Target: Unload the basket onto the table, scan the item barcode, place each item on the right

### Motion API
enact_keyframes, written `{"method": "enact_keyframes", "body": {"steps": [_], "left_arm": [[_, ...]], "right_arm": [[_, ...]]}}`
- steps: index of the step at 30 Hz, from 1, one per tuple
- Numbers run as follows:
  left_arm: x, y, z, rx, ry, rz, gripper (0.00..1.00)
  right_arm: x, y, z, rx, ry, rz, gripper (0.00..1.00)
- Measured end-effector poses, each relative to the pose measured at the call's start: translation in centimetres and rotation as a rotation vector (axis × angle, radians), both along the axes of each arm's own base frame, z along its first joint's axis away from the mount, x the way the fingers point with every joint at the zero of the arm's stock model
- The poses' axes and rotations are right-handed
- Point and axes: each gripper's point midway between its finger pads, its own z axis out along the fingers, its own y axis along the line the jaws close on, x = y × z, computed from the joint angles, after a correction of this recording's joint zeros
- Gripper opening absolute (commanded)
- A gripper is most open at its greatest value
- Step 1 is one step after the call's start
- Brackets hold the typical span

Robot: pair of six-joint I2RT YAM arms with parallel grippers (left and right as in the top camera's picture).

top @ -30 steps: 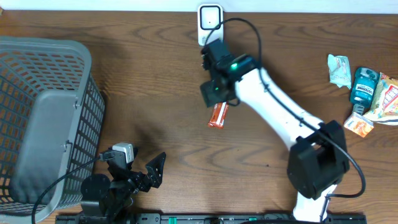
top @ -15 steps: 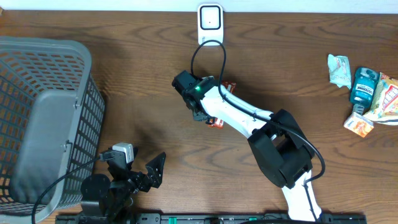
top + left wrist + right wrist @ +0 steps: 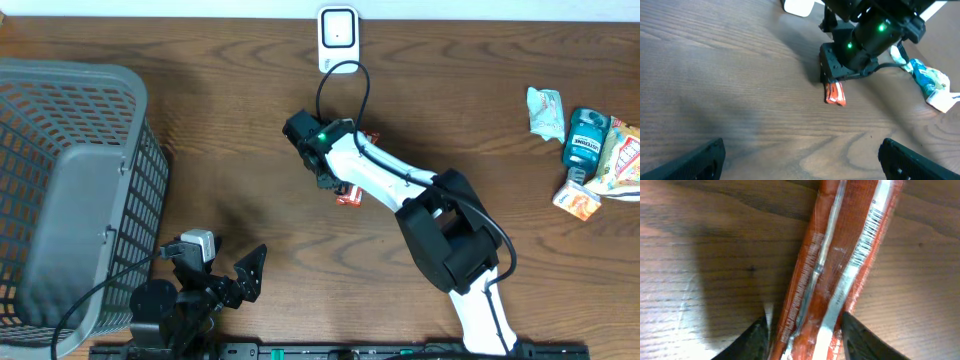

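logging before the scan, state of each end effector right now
left end effector: open, empty
right end effector: around the orange packet, grip cannot be told

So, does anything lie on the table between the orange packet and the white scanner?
Nothing visible does. From the orange packet, which the right gripper straddles, the wood is bare up to the white scanner. Only the arm's own black cable loops above that stretch.
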Motion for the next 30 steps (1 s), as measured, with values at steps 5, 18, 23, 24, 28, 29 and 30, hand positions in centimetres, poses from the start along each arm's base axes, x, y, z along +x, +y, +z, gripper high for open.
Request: {"method": "enact_keyframes", "body": {"steps": [5,18,23,24,28,29,30], "left_arm": [[0.0,0.0,0.0,0.0,0.0,0.0,0.98],[0.0,0.0,0.0,0.0,0.0,0.0,0.98],[0.0,0.0,0.0,0.0,0.0,0.0,0.98],[0.0,0.0,0.0,0.0,0.0,0.0,0.98],[0.0,0.0,0.0,0.0,0.0,0.0,0.98],[0.0,0.0,0.0,0.0,0.0,0.0,0.98],[0.0,0.0,0.0,0.0,0.0,0.0,0.98]], "right_arm": [[-0.4,0.1,-0.5,0.064,0.11,0.051,0.01],[-5.6,2.9,0.9,0.643,0.549,0.285,0.01],[-7.7,4.3,4.9,0.89,0.624,0.41,0.01],[-7.7,4.6,5.9,0.936,0.615,0.438,0.01],[-7.9,5.4,9.8,1.16,0.575,0.544,0.01],[-7.9,5.4,9.9,1.183,0.566,0.555,0.01],[-7.9,5.4,9.8,1.201,0.556,0.569,0.01]]}}
